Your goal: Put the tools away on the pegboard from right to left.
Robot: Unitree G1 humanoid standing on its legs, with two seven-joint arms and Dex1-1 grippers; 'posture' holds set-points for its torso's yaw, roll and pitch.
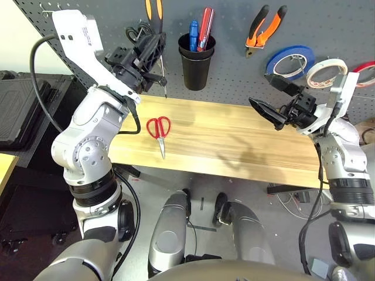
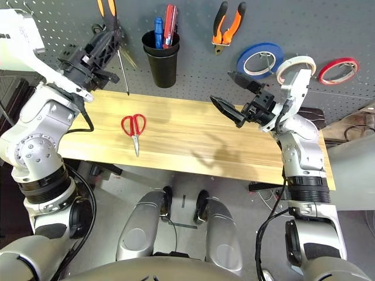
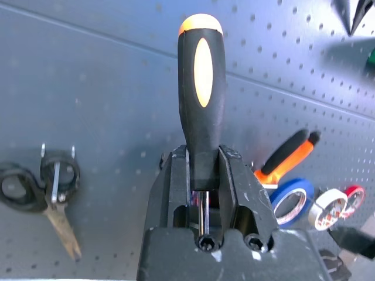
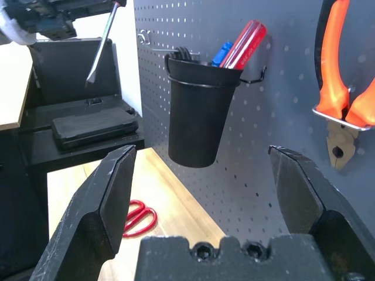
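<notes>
The pegboard (image 1: pixel 234 70) fills the back of the scene, dark grey and dotted with holes, and the pale wooden tabletop (image 1: pixel 234 146) runs along its foot. Hanging on the board are the orange-and-black pliers (image 1: pixel 265 29), a blue tape roll (image 1: pixel 290 61), the cream tape roll (image 1: pixel 326 72) and a red tape roll (image 1: pixel 366 73) at the far right, with a black cup (image 1: pixel 196 61) nearer the middle holding a couple of tools, and black-handled scissors (image 3: pixel 53 193) hooked toward the left. The left pincer (image 1: pixel 153 58) is raised in front of the board, closed tight on the screwdriver (image 3: pixel 201 93) low on its black-and-orange handle, shaft pointing down beside the cup. That tool is light, stiff and slim; the rubbery handle gives a sure hold, while the bare steel shaft would likely slip. The right pincer (image 1: pixel 280 98) hangs above the tabletop's right part with its jaws spread wide and nothing between them. The red-handled scissors (image 1: pixel 159 133) lie flat on the tabletop's left part, blades closed. They look light and rigid, lying low against the wood, so the thick plastic loops are probably the best place to grip them.
</notes>
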